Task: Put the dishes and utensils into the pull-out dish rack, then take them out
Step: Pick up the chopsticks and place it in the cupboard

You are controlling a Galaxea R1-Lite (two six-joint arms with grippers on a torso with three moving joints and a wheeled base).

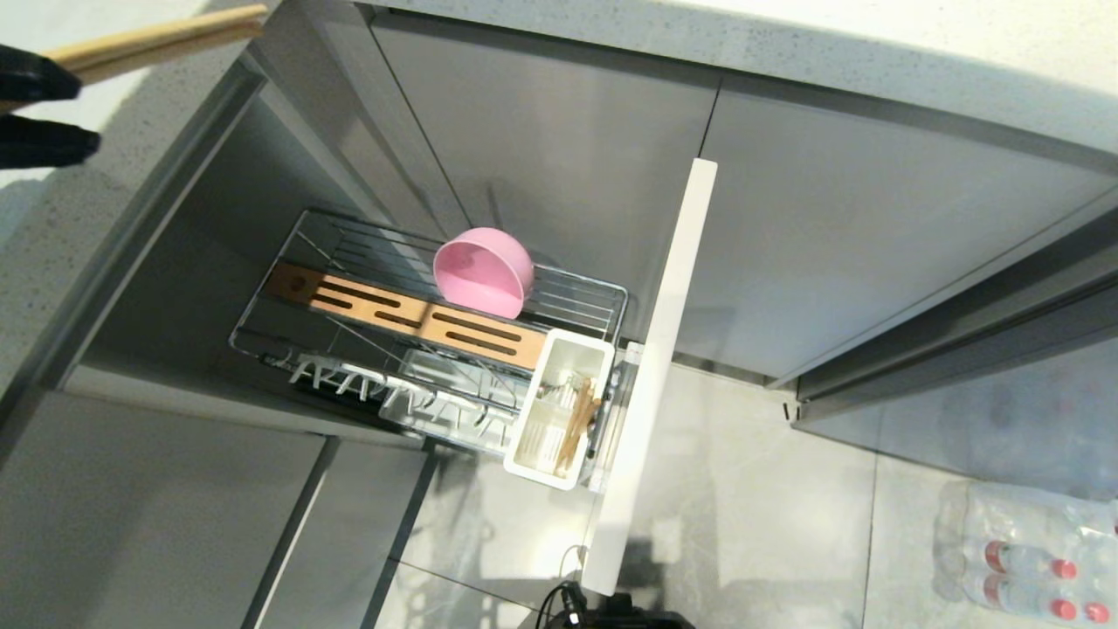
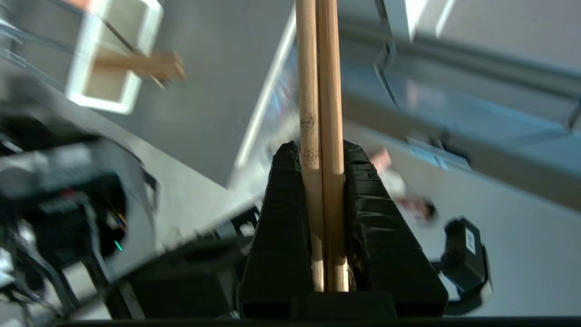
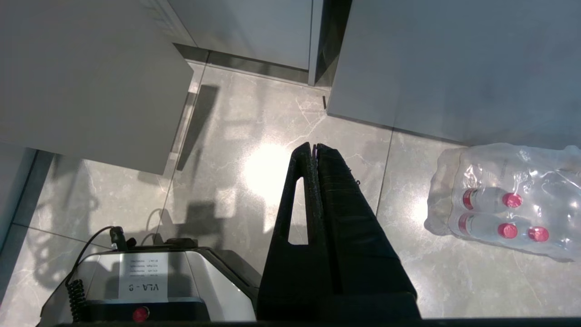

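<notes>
My left gripper (image 1: 86, 114) is at the far left, over the speckled countertop (image 1: 52, 236), shut on a pair of light wooden chopsticks (image 1: 166, 39). In the left wrist view the chopsticks (image 2: 320, 68) lie side by side between the black fingers (image 2: 281, 204). The pull-out dish rack (image 1: 603, 301) stands open below. A pink bowl (image 1: 483, 271) rests on its side on the wires. More wooden sticks (image 1: 578, 419) stand in the white utensil cup (image 1: 534, 454). The pink plate is out of view, and I cannot make out the spoon. My right gripper (image 3: 314, 145) hangs shut and empty above the floor.
The rack's pale front panel (image 1: 664, 349) juts out toward me. A slotted wooden strip (image 1: 410, 319) and a white pronged tray (image 1: 393, 393) lie in the rack. A wrapped pack of water bottles (image 1: 1031, 559) sits on the floor at the right. Grey cabinet fronts (image 1: 873, 245) surround the opening.
</notes>
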